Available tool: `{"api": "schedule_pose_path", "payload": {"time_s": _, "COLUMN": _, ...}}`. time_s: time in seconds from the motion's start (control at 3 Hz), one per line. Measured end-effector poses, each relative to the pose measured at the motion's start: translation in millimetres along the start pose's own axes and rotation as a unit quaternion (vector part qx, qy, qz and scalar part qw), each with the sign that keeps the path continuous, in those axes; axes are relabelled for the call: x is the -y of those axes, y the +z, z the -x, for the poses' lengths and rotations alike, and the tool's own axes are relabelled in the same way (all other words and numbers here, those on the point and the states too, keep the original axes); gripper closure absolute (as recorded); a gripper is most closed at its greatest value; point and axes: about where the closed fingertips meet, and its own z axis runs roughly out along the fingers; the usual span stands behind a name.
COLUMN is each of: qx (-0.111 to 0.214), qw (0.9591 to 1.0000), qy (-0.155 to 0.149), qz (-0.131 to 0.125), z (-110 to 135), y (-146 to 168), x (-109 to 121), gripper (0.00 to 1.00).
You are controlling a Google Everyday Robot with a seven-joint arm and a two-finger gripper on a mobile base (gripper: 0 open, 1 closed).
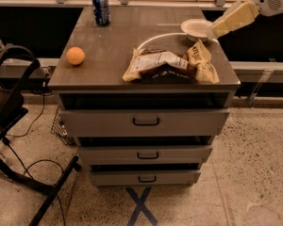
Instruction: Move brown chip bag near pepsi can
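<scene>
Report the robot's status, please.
Gripper hovers by the bowl, right rear. Chip bag lies front right, can far back left. Bowl close behind bag.

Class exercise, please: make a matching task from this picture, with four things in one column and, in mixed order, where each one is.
Things
1. brown chip bag
2. pepsi can
3. orange
4. gripper

Places
A. left side of the cabinet top, alone
B. over the right edge, beside the white bowl
C. back left of the top
D. front right of the top, lying flat

Pairs: 1-D, 2-C, 3-A, 4-B
</scene>
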Motion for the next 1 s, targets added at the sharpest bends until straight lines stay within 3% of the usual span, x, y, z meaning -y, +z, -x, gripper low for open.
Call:
{"api": "schedule_pose_path", "payload": {"time_s": 0.33, "qx": -0.033, "qw": 0.9978, "qy": 0.004, "qz": 0.056, "z": -19, "y": 48, "x": -28, "gripper": 0.00}}
{"api": "schedule_pose_path", "payload": {"time_s": 0.67, "qx": -0.032, "qw": 0.9938, "qy": 0.020, "qz": 0.104, "z": -35, "y": 92, "x": -52, "gripper": 0.00}}
{"api": "schedule_pose_path", "payload": {"time_s": 1.0, "qx": -0.039, "qw": 0.9894, "qy": 0.036, "qz": 0.135, "z": -49, "y": 127, "x": -65, "gripper": 0.00}}
